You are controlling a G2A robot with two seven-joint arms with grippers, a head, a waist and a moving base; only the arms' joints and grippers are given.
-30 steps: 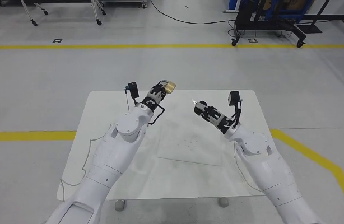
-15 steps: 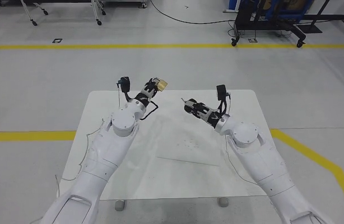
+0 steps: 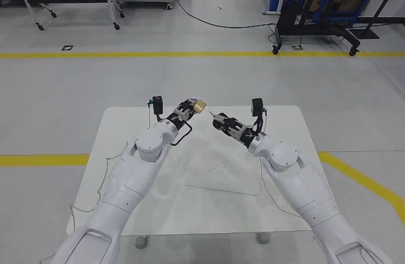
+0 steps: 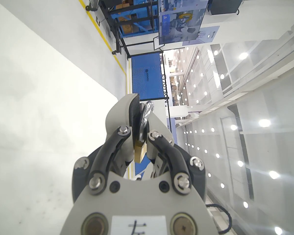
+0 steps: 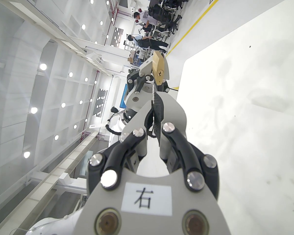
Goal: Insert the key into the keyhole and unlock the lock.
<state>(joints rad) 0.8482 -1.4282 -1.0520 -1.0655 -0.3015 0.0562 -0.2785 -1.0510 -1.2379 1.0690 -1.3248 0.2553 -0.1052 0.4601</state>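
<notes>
Claws drew together; left claw [image 3: 192, 107] clamps the lock [image 3: 200, 105]; right claw [image 3: 218, 120] pinches a barely visible key [image 5: 152, 94].

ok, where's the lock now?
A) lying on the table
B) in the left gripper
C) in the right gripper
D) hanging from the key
B: the left gripper is shut on the lock, while the right gripper holds only the key.

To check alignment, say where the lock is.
Top view: the lock is held in the left gripper over the table, near its far edge, facing the key in the right gripper.
</notes>
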